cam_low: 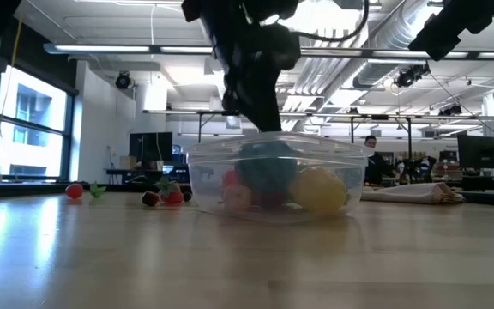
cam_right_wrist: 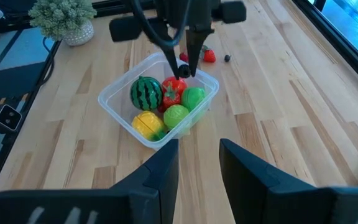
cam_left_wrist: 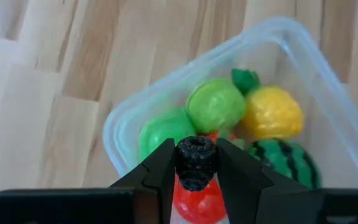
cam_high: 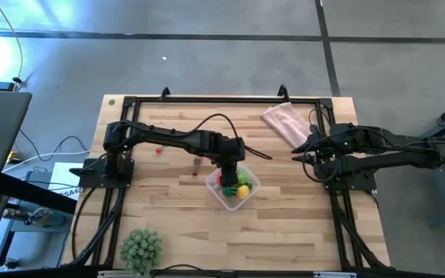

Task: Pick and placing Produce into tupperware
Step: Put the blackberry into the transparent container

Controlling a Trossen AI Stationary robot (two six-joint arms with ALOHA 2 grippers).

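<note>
The clear tupperware [cam_high: 252, 185] [cam_right_wrist: 114, 107] stands near the table's middle and holds a striped watermelon [cam_right_wrist: 146, 93], a red tomato [cam_right_wrist: 173, 91], two green fruits [cam_left_wrist: 216, 106] and a yellow lemon [cam_left_wrist: 272, 113]. My left gripper [cam_left_wrist: 196, 155] [cam_high: 230, 171] hangs over the container's far-left part, shut on a small black berry [cam_left_wrist: 196, 163]. A strawberry [cam_right_wrist: 209, 56] and other small pieces [cam_low: 75, 190] lie on the table to the left of the container. My right gripper [cam_right_wrist: 199, 152] waits open at the table's right side [cam_high: 304, 148]. My left gripper pinches the small black berry [cam_left_wrist: 196, 149] between its two fingertips, one finger on each side. The fingers [cam_right_wrist: 191, 59] come from above, pointing down. The berry is lifted clear, just above the red tomato inside the container.
A pink cloth [cam_high: 288, 122] lies at the far right of the table, close to my right arm. A spiky pale-green ball plant [cam_high: 141, 249] stands at the near left edge. Bare wood lies between the container and the near edge. A black frame [cam_high: 207, 100] borders the table.
</note>
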